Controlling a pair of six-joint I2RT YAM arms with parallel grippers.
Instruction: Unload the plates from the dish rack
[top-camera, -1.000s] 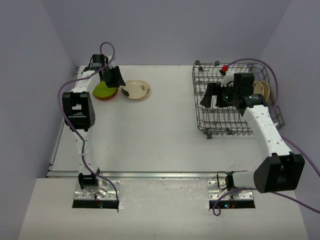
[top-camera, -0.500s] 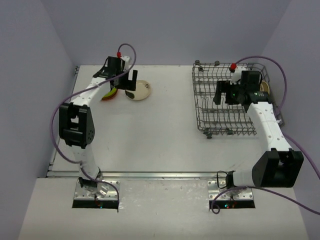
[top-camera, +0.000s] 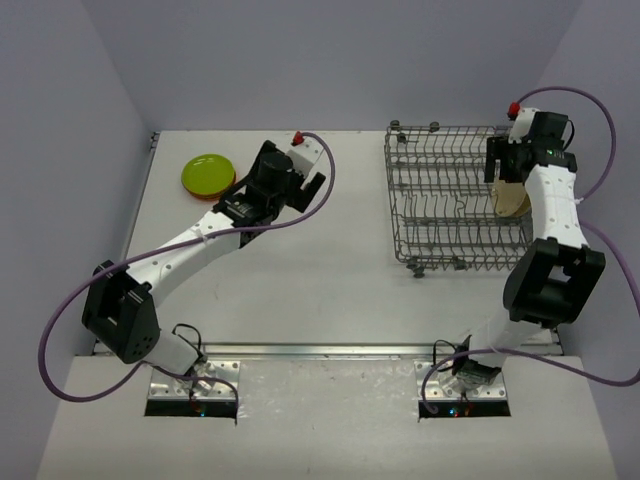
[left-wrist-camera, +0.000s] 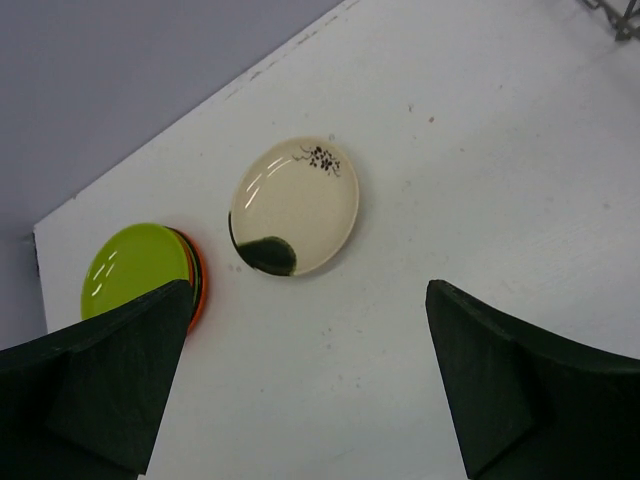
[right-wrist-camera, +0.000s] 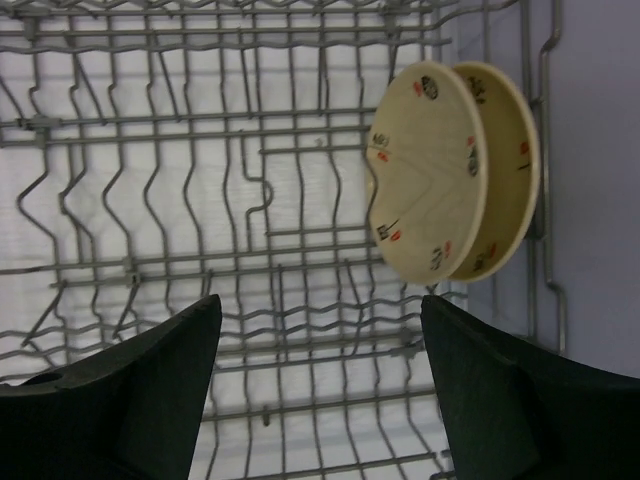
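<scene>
A flat white rectangular tabletop (top-camera: 330, 285) fills the middle of the scene, closed in by plain pale lavender walls at the back (top-camera: 330, 60), left (top-camera: 55, 180) and right (top-camera: 610, 90). A thin metal strip (top-camera: 320, 350) edges its near side, with a light grey ledge (top-camera: 330, 425) below. Lighting is even, with only soft shadows.

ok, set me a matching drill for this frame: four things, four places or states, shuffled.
1 lime green plate
2 cream plate with dark patch
3 two beige plates
4 left fingers

a on edge in the dish rack
b on top of the orange plate
c open, holding nothing
d flat on the table, by itself

Pairs: 1-b, 2-d, 3-a, 4-c
</scene>
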